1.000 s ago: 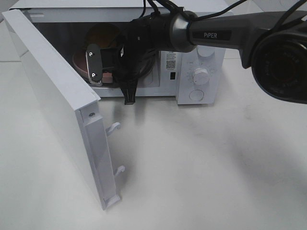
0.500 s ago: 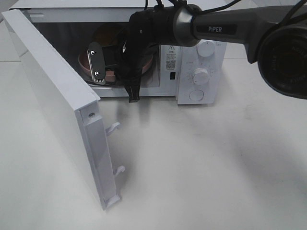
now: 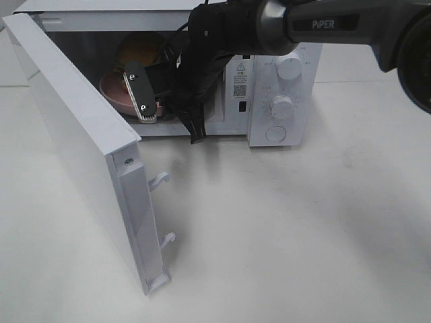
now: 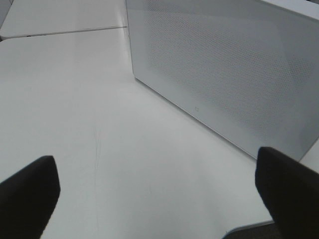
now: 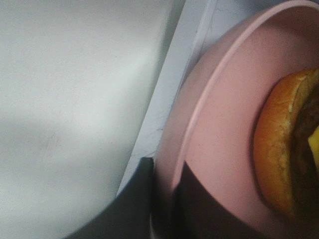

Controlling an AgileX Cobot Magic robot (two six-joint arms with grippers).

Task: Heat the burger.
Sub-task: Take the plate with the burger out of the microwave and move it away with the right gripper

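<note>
Reaching into the open microwave (image 3: 276,101), the right claw (image 3: 158,111) pinches the rim of the pink plate (image 5: 219,149), one finger (image 5: 139,199) under the lip. On that plate, inside the oven cavity, sits the burger (image 3: 138,50). Its door (image 3: 81,141) hangs wide over the white desk (image 3: 289,229), bare and matte. From the left wrist view, the left claw (image 4: 159,184) is spread apart above the desk beside the microwave's perforated side.
</note>
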